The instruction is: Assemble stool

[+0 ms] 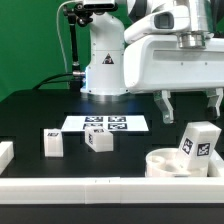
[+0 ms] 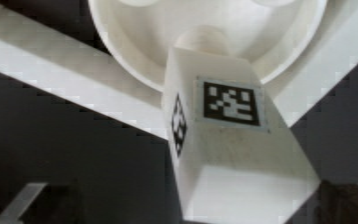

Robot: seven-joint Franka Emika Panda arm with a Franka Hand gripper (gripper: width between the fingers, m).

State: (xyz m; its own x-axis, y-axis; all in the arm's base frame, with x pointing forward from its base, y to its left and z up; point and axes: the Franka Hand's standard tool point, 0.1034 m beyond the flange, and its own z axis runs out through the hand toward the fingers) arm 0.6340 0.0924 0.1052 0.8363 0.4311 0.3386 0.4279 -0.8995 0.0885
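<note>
The stool's round white seat (image 1: 160, 163) lies at the exterior view's right, by the front rail. One white block leg (image 1: 198, 144) with a tag stands slightly tilted in it. My gripper (image 1: 192, 108) hangs open just above that leg, a finger on either side and neither touching it. In the wrist view the same leg (image 2: 229, 120) rises from the seat (image 2: 149, 25) toward the camera, between the dark fingertips (image 2: 34, 203) of my gripper (image 2: 194, 206). Two more legs (image 1: 53, 143) (image 1: 99, 140) lie loose on the black table at the exterior view's left.
The marker board (image 1: 108, 124) lies flat in front of the robot's white base (image 1: 103, 60). A long white border rail (image 1: 90, 188) runs along the front edge, and another piece (image 1: 5, 152) sits at the exterior view's left. The rail (image 2: 51, 62) crosses beside the seat.
</note>
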